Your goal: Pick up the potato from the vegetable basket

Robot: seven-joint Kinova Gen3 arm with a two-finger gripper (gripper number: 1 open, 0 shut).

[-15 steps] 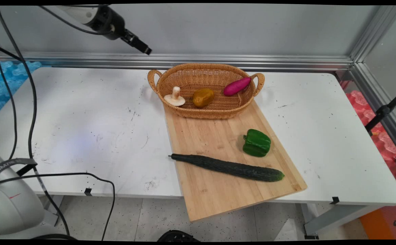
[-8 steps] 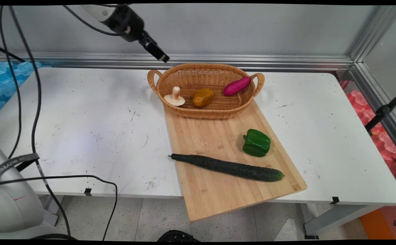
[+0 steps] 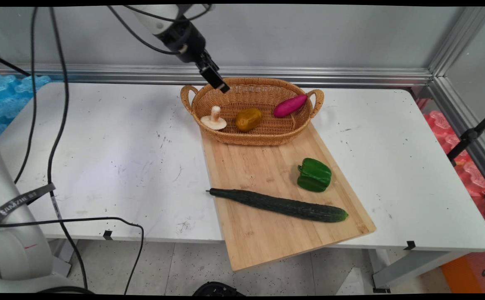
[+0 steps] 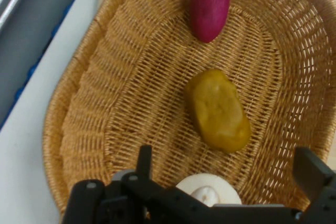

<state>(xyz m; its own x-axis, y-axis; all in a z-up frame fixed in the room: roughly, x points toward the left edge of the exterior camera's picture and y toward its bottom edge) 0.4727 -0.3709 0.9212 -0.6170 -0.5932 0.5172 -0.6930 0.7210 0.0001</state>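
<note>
Gripper [image 3: 219, 86] hangs in the air over the far-left rim of the wicker basket [image 3: 267, 135], tilted down and to the right, cables trailing from the arm above it. In the hand view the two fingers [image 4: 310, 171] stand spread wide apart, with nothing between them; the gripper [image 4: 226, 174] touches nothing.

Basket sits on the far end of a wooden cutting board [image 3: 263, 237], which lies on the white bench [image 3: 101, 146] and overhangs its near edge. Basket has a loop handle at each end.

Inside the basket, three things:
- Mushroom [image 3: 214, 120], pale cap down, stem up, at the left end near the near wall. In the hand view its cap [image 4: 207, 190] shows just beyond the gripper linkage, partly hidden by it. This is the thing closest under the gripper.
- Yellow-brown lumpy vegetable [image 3: 248, 119], just right of the mushroom, about mid-basket; in the hand view [image 4: 218, 109] it lies apart from the mushroom. Cannot tell what kind it is.
- Purple sweet potato [image 3: 290, 105], at the right end, lying slantwise against the far-right wall; seen at the top of the hand view [image 4: 211, 3].

On the board, nearer than the basket: green bell pepper [image 3: 314, 175] toward the right edge; a long dark cucumber [image 3: 280, 205] lying crosswise nearer still, its left tip just over the board's left edge. Pepper and cucumber apart from one another.
</note>
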